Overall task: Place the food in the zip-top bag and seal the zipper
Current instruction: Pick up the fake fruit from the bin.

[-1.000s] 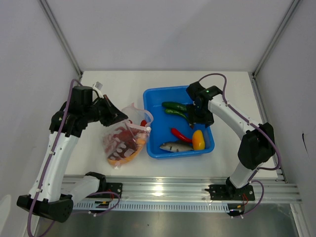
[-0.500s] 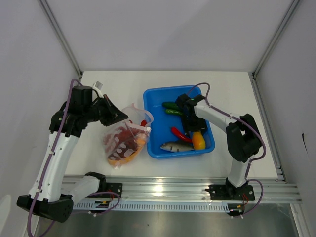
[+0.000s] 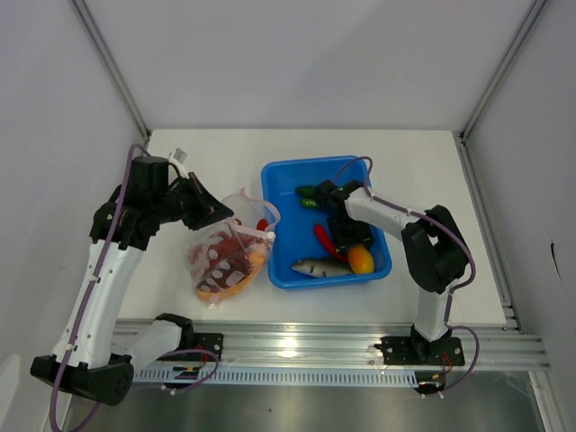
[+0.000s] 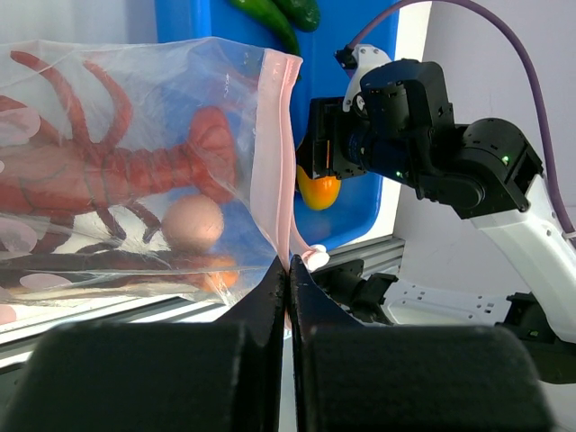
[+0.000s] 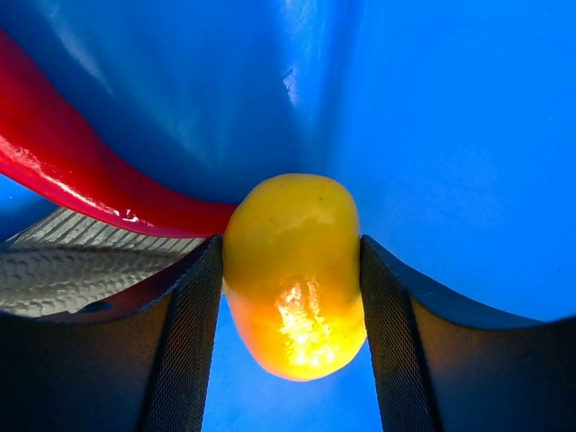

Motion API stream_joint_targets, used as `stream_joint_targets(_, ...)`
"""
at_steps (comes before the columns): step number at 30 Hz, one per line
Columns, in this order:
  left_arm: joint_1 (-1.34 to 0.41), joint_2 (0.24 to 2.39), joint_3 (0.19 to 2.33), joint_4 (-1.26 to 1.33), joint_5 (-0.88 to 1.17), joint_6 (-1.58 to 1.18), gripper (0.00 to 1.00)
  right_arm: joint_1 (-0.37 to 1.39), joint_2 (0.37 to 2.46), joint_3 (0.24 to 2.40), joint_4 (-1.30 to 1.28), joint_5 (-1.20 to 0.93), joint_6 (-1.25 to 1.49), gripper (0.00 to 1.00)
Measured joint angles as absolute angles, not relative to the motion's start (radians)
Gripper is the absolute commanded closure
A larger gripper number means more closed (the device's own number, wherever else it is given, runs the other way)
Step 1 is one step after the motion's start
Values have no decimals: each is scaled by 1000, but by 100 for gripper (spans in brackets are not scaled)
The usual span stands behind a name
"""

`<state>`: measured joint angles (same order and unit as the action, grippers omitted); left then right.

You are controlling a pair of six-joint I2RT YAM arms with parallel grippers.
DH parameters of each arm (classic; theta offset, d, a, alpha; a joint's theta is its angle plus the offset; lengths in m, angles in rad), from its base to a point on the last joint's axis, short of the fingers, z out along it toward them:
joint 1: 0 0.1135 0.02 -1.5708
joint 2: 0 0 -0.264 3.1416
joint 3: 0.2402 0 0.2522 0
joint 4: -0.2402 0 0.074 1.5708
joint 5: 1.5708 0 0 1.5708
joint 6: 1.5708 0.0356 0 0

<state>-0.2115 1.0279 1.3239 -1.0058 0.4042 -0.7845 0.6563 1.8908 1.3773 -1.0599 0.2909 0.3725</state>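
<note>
The zip-top bag (image 3: 225,258) lies left of the blue tub, its mouth held up, with a red lobster (image 4: 135,166), a pale egg (image 4: 192,223) and other food inside. My left gripper (image 4: 288,270) is shut on the pink zipper (image 4: 286,180) strip beside the white slider (image 4: 315,258). In the tub, my right gripper (image 5: 290,252) has both pads pressed against the sides of the yellow pepper (image 5: 292,270), also seen from above as the yellow pepper (image 3: 361,260). A red chili (image 5: 81,180) and the grey fish (image 5: 63,270) lie just left of it.
The blue tub (image 3: 279,180) stands mid-table and also holds green cucumbers (image 3: 310,196) at its far side and the fish (image 3: 315,266) at its near side. A metal rail (image 3: 297,346) runs along the table's near edge. White walls close in left and right.
My right gripper has moved from above the green cucumbers down and toward the near side of the tub, and its jaws have closed in on the yellow pepper. The left arm has stayed still.
</note>
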Motion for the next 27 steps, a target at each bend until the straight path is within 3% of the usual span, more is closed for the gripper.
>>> stream_joint_targets(3,-212,1028,1324,-1005,405,-785,99,657,1895,1387,-1064,293,372,81)
stream_joint_targets(7,-212,1027,1324,-1006,405,-784,100,657,1906,1447,-1078,291,372,88)
stream_joint_targets(13,-212,1026,1324,-1006,405,-784,99,645,1901,1622,-1079,265,374,90)
stream_joint_targets(20,-212,1024,1324,-1006,407,-784,99,578,1790,1716,-985,96,446,94)
stream_joint_targets(27,-212,1021,1320,-1002,428,-785,100,573,1586,1700,-707,-94,623,94)
